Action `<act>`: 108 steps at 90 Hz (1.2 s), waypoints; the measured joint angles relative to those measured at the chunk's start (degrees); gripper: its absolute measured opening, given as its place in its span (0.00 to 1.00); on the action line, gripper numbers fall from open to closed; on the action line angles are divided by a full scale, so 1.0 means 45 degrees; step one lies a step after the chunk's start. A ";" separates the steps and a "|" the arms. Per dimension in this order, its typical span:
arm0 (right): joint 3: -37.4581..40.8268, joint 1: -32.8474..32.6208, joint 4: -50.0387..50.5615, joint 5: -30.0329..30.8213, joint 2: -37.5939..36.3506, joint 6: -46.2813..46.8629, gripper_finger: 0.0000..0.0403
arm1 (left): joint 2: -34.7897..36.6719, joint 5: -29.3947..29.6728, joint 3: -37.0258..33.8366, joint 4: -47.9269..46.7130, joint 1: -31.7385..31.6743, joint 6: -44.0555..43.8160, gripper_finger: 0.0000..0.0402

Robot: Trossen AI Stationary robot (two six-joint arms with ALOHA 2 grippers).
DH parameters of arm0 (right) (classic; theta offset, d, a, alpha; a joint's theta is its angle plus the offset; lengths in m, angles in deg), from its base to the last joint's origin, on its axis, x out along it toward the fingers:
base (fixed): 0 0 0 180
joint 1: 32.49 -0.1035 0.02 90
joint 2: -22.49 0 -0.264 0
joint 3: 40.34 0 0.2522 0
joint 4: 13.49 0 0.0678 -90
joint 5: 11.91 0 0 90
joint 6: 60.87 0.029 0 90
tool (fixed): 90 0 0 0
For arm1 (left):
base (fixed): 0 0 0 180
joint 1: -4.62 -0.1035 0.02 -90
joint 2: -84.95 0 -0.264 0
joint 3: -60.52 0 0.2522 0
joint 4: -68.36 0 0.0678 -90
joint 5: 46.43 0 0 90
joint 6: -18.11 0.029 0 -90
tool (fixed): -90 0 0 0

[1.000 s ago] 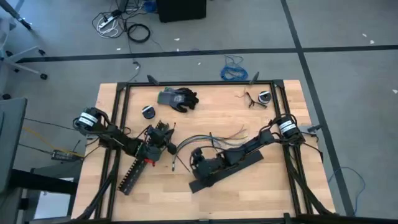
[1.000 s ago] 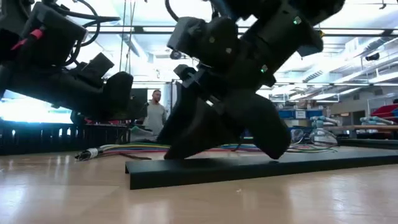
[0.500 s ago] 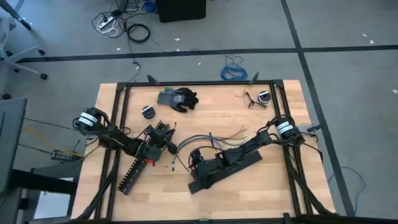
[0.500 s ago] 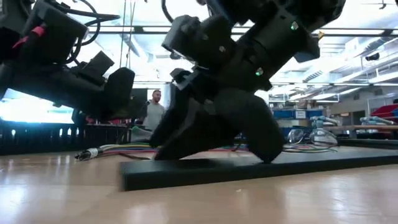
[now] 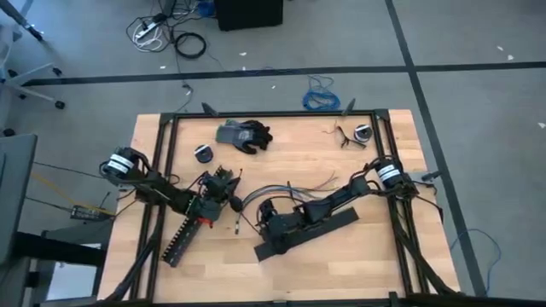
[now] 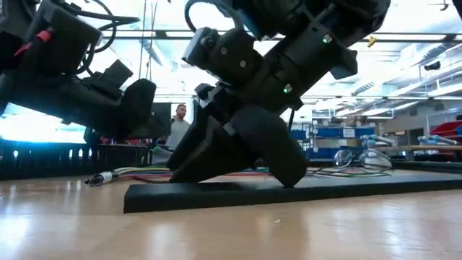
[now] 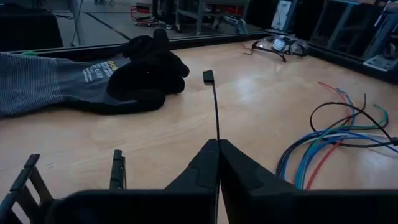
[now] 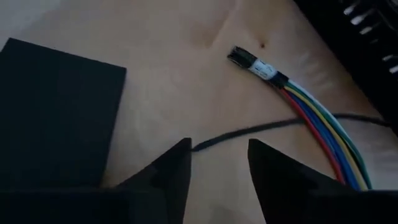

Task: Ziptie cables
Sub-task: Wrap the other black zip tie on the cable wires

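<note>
1. Seen from above, a wooden surface fills the middle of the frame, with a dark arm reaching in from each side.
2. The left pincer sits left of centre. Its fingers are pressed together on a ziptie, a thin black strip that points straight out from the fingertips in the left wrist view.
3. The right pincer is at the centre, tips down at the surface. Its fingers stand apart with nothing between them.
4. A second ziptie lies on the wood just ahead of those open fingers.
5. The cables, blue, green, white and grey, curve across the centre, just above the right arm, their ends fanning toward the right.
6. A flat black bar lies under the right arm, lower centre.
7. A black slotted duct lies at lower left, beneath the left arm.
8. A dark glove rests near the upper edge, left of centre.
</note>
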 joint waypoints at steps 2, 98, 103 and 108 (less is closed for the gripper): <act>0.0000 0.0008 0.0000 -0.0008 0.0000 -0.0004 0.38 | 0.0000 -0.0008 0.0000 -0.0005 0.0000 0.0005 0.00; 0.0053 0.0678 -0.0901 -0.0359 0.0047 -0.0476 0.34 | -0.0010 -0.0447 0.0000 0.0053 0.0000 0.0287 0.00; 0.0053 0.0724 -0.1000 -0.0468 0.0053 -0.0476 0.34 | -0.0010 -0.0447 0.0000 0.0054 0.0000 0.0287 0.00; 0.0053 0.0756 -0.1048 -0.0580 0.0058 -0.0474 0.34 | -0.0010 -0.0452 0.0000 0.0058 0.0000 0.0286 0.00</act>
